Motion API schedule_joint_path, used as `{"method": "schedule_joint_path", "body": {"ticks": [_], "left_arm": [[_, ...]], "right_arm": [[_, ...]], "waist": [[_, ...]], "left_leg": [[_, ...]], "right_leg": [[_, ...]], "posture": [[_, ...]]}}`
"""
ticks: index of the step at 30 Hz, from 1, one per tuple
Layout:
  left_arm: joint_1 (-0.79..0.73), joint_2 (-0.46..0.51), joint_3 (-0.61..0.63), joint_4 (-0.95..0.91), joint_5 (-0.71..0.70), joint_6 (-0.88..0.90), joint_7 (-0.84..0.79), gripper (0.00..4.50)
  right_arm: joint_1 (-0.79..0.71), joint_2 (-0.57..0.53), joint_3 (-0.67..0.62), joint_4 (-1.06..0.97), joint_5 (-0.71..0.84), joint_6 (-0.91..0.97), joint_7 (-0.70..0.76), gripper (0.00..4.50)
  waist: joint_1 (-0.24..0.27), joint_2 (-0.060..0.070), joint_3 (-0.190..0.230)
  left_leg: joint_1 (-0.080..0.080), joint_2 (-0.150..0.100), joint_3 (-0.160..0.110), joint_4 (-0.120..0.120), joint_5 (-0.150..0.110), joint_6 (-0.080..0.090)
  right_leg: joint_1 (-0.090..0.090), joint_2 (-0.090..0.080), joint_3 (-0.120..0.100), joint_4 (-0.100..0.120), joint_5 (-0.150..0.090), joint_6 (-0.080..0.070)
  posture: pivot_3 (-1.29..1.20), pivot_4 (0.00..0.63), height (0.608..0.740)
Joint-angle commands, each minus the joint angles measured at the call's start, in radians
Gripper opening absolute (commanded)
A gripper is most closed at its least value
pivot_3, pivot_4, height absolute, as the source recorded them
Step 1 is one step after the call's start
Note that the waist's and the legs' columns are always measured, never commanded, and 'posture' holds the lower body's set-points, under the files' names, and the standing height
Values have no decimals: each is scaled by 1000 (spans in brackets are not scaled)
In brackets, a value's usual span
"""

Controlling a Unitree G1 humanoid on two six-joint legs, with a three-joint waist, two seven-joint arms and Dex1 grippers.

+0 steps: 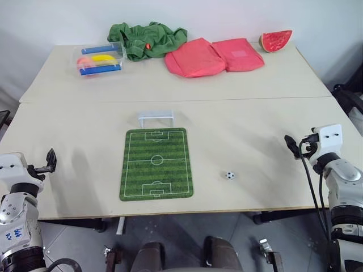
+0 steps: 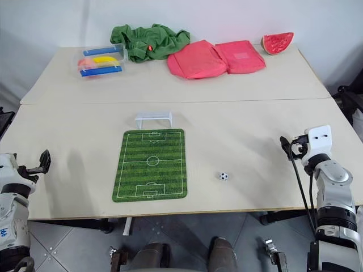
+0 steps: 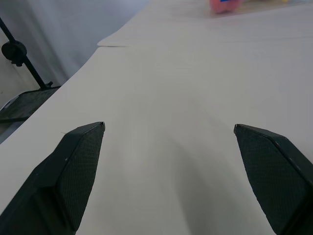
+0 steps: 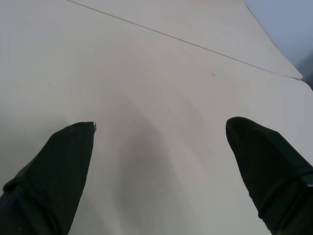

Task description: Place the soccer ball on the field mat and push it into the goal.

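The tiny black-and-white soccer ball point(image 1: 229, 175) lies on the bare table, just right of the field mat point(image 1: 156, 163), a green striped rectangle with white pitch lines. The small white goal point(image 1: 156, 118) stands at the mat's far end. My left gripper point(image 1: 50, 161) hovers open near the table's left edge, well left of the mat. My right gripper point(image 1: 294, 146) is open too, near the right edge, right of the ball and a little farther back. Both wrist views show wide-apart fingers point(image 3: 73, 166) point(image 4: 58, 161) over bare tabletop, nothing between them.
Along the far edge of the table point(image 1: 238, 130) sit a clear tray with blue bars point(image 1: 100, 58), a green cloth heap point(image 1: 146, 38), pink folded cloths point(image 1: 212, 55) and a watermelon slice point(image 1: 275, 40). A seam runs across the table behind the goal.
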Motion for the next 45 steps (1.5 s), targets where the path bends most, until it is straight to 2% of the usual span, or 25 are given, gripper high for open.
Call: {"method": "schedule_joint_path", "body": {"ticks": [1,4,6,11,16,19,22,27,31,42,45], "left_arm": [[33,60,-33,-21,76,-8,-13,4500],[24,49,-24,-40,21,30,-35,4500],[31,66,-40,-50,3,4,-113,4500],[14,98,-47,-73,-62,73,-234,4500],[22,147,-87,-93,-122,20,-473,4500],[33,173,-122,-80,-118,-28,-598,4500],[31,198,-148,-29,-88,-79,-663,4500],[35,182,-137,-18,-166,-176,-820,4500],[85,167,-154,-56,-172,-184,-861,4500],[128,139,-140,-141,-171,-148,-787,4500],[134,141,-138,-145,-172,-145,-775,4500]], "right_arm": [[7,-17,-5,-52,1,5,0,4491],[23,-18,-9,-120,11,37,0,4491],[42,-24,-12,-222,41,96,26,4491],[58,-63,8,-417,101,246,133,4491],[60,-132,90,-620,193,400,335,4491],[79,-179,176,-705,185,404,455,4491],[80,-204,241,-735,159,409,511,4491],[117,-243,313,-819,208,420,671,4491],[141,-253,369,-789,184,359,774,4491],[27,-108,506,-500,13,151,780,4491],[15,-87,510,-440,-5,95,786,3856]], "waist": [[-3,0,0],[-3,1,0],[-3,1,0],[-2,1,1],[-2,1,1],[-1,1,1],[-1,1,1],[-1,1,1],[-1,1,1],[-4,1,1],[-3,0,1]], "left_leg": [[0,0,0,0,0,0],[0,0,0,0,0,0],[0,0,0,0,0,0],[0,0,0,0,0,0],[0,0,0,0,0,0],[0,1,0,0,-1,0],[0,1,0,0,-1,0],[-1,1,0,0,-2,0],[-1,1,0,0,-2,0],[0,2,1,3,-2,0],[0,2,1,4,-2,0]], "right_leg": [[0,0,0,0,0,0],[0,0,0,0,0,0],[0,0,0,0,0,0],[0,0,0,1,0,0],[0,0,0,1,0,0],[0,1,0,1,0,0],[-1,1,0,0,0,0],[-1,1,0,0,0,0],[-1,1,0,-1,0,0],[0,2,0,1,0,0],[0,2,0,1,0,0]], "posture": [[0,150,740],[0,150,740],[0,150,740],[0,150,740],[0,150,740],[0,150,740],[0,150,740],[0,150,740],[0,150,740],[0,150,740],[0,150,740]]}}
